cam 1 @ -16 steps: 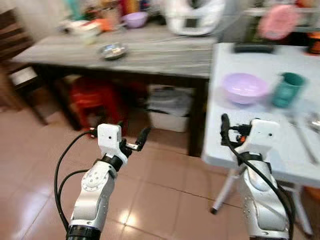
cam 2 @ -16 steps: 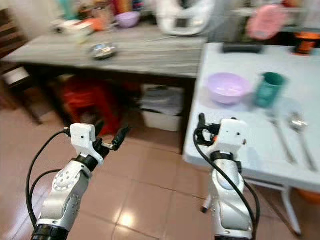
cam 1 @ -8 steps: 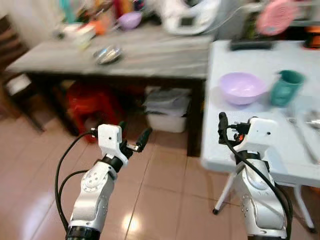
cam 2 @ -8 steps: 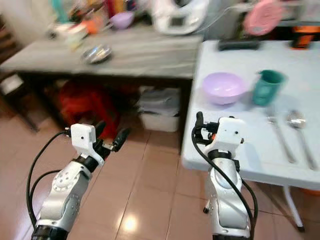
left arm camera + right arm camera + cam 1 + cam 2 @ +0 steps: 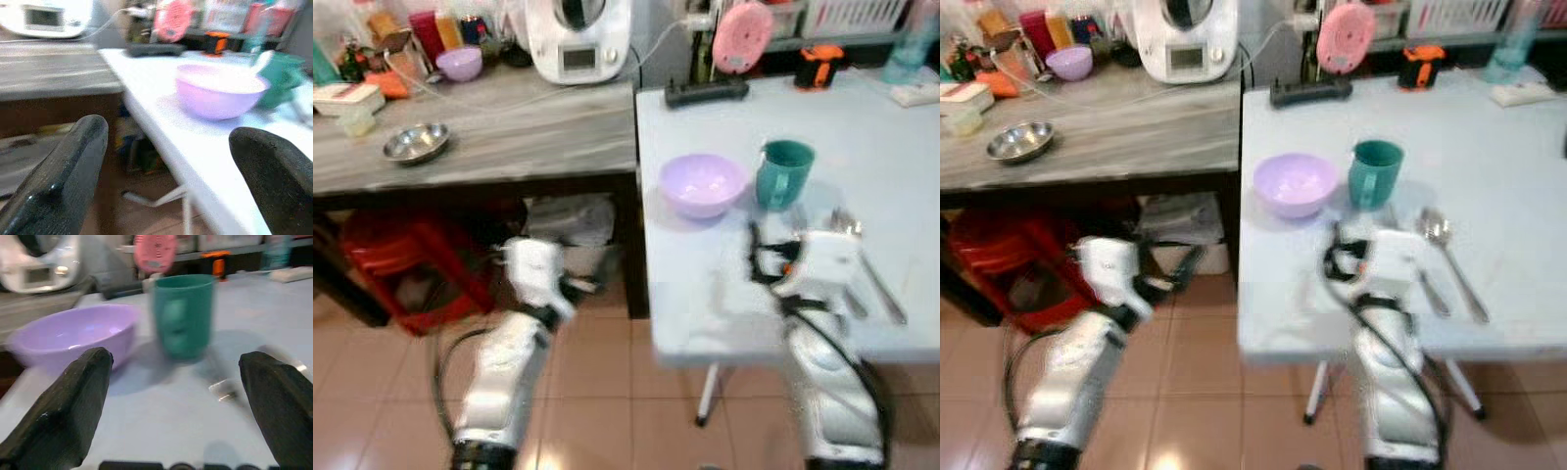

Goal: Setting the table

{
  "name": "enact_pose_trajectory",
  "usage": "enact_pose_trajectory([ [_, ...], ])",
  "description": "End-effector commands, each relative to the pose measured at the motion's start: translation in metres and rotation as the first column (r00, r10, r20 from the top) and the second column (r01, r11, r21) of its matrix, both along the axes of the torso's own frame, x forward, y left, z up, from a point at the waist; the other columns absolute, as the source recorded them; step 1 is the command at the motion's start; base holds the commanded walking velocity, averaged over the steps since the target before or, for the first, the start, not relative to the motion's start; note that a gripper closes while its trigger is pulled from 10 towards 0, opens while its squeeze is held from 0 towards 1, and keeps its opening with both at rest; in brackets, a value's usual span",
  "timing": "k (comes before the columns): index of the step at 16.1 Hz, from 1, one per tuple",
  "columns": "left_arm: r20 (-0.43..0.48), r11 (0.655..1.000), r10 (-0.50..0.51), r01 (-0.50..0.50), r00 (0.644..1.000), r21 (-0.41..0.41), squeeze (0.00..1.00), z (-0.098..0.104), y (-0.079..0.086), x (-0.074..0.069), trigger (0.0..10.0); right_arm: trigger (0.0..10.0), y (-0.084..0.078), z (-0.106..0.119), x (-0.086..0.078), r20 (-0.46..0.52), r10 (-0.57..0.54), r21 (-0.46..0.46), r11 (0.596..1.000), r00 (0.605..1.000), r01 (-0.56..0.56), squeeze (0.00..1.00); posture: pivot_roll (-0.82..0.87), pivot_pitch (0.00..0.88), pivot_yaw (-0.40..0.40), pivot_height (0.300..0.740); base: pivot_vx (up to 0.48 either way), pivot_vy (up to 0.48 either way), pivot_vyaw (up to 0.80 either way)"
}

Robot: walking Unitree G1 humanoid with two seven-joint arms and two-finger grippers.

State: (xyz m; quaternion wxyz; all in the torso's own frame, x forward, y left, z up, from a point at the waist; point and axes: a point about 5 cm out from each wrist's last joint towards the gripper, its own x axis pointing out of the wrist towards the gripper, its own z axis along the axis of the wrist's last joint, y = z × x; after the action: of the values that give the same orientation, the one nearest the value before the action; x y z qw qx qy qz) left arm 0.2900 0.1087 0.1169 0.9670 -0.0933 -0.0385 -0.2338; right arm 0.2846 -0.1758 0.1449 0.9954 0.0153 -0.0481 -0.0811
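A lilac bowl (image 5: 703, 183) and a teal cup (image 5: 784, 173) stand side by side on the pale blue table (image 5: 705, 313). A spoon and a fork (image 5: 864, 266) lie to the right of the cup. My right gripper (image 5: 773, 257) hovers open over the table's near part, a little short of the bowl and cup. The right wrist view shows its fingers (image 5: 73, 401) spread wide with bowl (image 5: 73, 335) and cup (image 5: 185, 313) beyond. My left gripper (image 5: 1180, 269) is open and empty, above table height off the table's left edge, over the floor.
A grey wooden table (image 5: 529, 137) joins on the left, bearing a steel bowl (image 5: 416, 142), a white appliance (image 5: 578, 39) and clutter. Beneath it are a red stool (image 5: 401, 259) and a white bin (image 5: 568, 220). A black power strip (image 5: 710, 91) lies at the pale table's far edge.
The whole view has swung right and closer: the pale table now lies straight ahead under my right gripper. Both grippers stay open and empty.
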Motion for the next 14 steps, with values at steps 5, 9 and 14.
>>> enact_pose_trajectory([
  [5,-0.004,0.999,0.039,-0.039,0.999,0.017,0.00,0.000,0.013,0.001,10.0,10.0,0.017,0.010,0.003,0.054,0.068,-0.069,0.996,0.996,-0.064,0.00,-0.14,0.055,0.091,0.740,0.354,0.000,0.00],
  [9,-0.008,0.999,0.041,-0.041,0.999,0.018,0.00,-0.001,0.013,0.000,10.0,10.0,0.014,0.014,0.007,0.062,0.085,-0.104,0.992,0.994,-0.078,0.00,-0.14,0.057,0.090,0.740,0.338,0.000,0.00],
  [14,-0.012,0.998,0.066,-0.066,0.998,0.016,0.00,-0.003,0.018,-0.002,10.0,10.0,0.021,0.016,0.009,0.051,0.233,-0.224,0.950,0.971,-0.217,0.00,-0.14,0.063,0.091,0.740,0.124,0.000,0.00],
])
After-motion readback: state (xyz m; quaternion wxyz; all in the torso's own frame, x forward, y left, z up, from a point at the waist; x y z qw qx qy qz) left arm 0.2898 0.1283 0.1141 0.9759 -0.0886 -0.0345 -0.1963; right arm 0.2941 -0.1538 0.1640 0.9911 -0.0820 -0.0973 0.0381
